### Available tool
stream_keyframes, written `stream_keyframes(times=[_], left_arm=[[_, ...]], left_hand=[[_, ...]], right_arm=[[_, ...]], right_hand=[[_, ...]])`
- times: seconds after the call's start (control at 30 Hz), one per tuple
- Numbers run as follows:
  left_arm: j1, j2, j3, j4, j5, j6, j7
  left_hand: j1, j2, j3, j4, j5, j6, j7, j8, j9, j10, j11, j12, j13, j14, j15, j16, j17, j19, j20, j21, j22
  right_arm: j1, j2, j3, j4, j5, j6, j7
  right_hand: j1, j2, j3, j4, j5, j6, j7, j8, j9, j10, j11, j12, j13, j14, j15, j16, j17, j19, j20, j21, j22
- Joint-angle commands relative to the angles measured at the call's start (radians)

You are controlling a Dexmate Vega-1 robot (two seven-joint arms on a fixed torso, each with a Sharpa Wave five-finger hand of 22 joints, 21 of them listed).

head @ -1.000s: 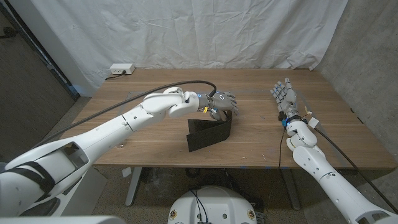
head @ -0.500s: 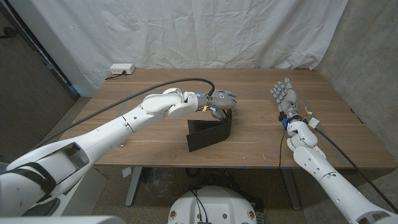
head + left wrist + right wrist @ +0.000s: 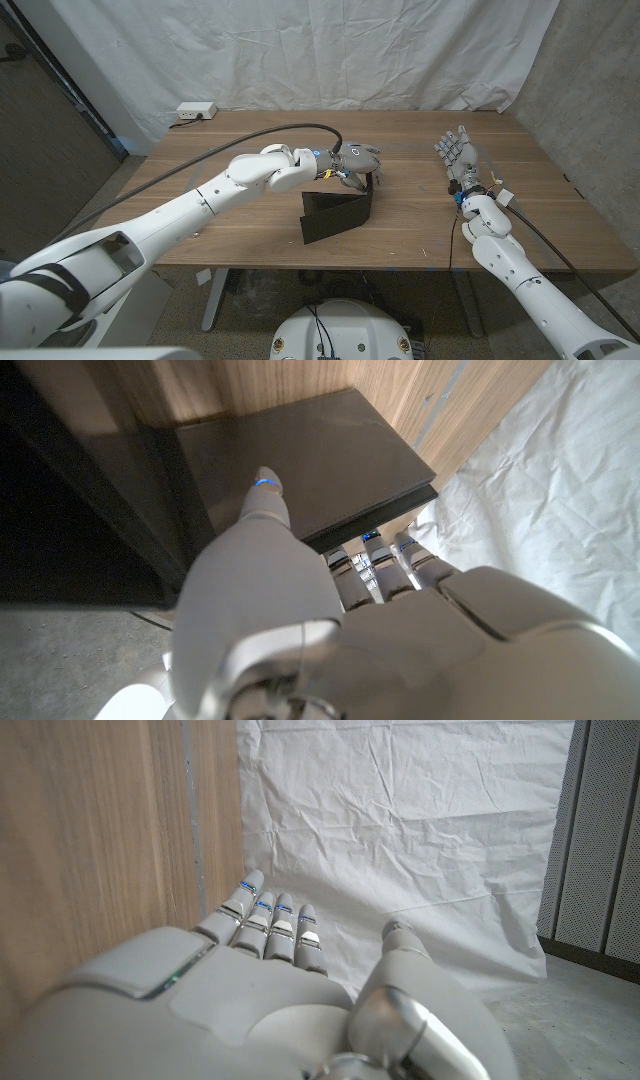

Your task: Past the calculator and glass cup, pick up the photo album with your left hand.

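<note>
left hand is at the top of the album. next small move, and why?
Probably close the fingers and thumb on the upper edge before lifting. The left hand sits at the top edge of the photo album, with the fingers past that edge and the thumb over the cover; a firm grip can't be confirmed.

Black photo album (image 3: 337, 213) — perhaps charcoal — on brown wood-grain table (image 3: 250, 230), white arms, wrinkled white backdrop (image 3: 330, 50).
</note>
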State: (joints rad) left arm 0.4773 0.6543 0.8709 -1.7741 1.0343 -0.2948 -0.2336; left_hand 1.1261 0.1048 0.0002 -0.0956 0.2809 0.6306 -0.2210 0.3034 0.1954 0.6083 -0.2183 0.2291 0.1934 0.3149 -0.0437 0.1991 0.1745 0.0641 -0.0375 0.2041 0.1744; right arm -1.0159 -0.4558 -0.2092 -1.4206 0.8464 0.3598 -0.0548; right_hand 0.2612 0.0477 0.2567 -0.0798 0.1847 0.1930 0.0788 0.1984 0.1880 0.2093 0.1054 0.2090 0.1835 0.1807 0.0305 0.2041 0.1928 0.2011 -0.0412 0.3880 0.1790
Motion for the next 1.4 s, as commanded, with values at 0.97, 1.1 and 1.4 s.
stream_keyframes(times=[0.97,1.1,1.4], left_arm=[[-0.001,-0.020,0.023,0.018,-0.028,0.091,-0.049],[0.001,-0.018,0.021,0.007,-0.026,0.106,-0.060],[0.012,-0.021,0.006,-0.014,-0.047,0.141,-0.064]], left_hand=[[0.073,0.024,0.019,-0.006,-0.055,0.443,0.011,0.119,0.004,0.401,-0.001,-0.004,0.010,0.218,-0.162,0.003,0.009,0.088,-0.061,0.005,0.005],[0.073,0.025,0.019,-0.005,-0.056,0.453,0.013,0.123,0.003,0.413,0.000,-0.004,0.011,0.227,-0.162,0.005,0.010,0.090,-0.062,0.005,0.006],[0.072,0.025,0.017,-0.001,-0.057,0.479,0.014,0.135,0.004,0.446,0.000,0.002,0.019,0.246,-0.162,0.006,0.011,0.095,-0.063,0.005,0.006]], right_arm=[[0.027,0.003,-0.010,0.031,0.001,-0.015,0.013],[0.027,0.000,-0.010,0.030,0.002,-0.020,0.015],[0.026,-0.009,-0.008,0.020,0.001,-0.024,0.016]], right_hand=[[0.003,0.008,0.001,-0.005,-0.001,0.004,0.000,0.001,0.005,0.008,0.004,0.007,0.003,0.008,0.002,0.002,0.002,0.013,-0.008,-0.009,0.002],[0.003,0.009,0.001,-0.005,-0.001,0.004,0.000,0.001,0.005,0.008,0.005,0.006,0.003,0.008,0.002,0.001,0.003,0.014,-0.009,-0.011,0.003],[0.003,0.009,0.000,-0.005,-0.001,0.004,-0.001,0.001,0.005,0.008,0.005,0.006,0.003,0.008,0.001,0.001,0.003,0.015,-0.009,-0.013,0.003]])
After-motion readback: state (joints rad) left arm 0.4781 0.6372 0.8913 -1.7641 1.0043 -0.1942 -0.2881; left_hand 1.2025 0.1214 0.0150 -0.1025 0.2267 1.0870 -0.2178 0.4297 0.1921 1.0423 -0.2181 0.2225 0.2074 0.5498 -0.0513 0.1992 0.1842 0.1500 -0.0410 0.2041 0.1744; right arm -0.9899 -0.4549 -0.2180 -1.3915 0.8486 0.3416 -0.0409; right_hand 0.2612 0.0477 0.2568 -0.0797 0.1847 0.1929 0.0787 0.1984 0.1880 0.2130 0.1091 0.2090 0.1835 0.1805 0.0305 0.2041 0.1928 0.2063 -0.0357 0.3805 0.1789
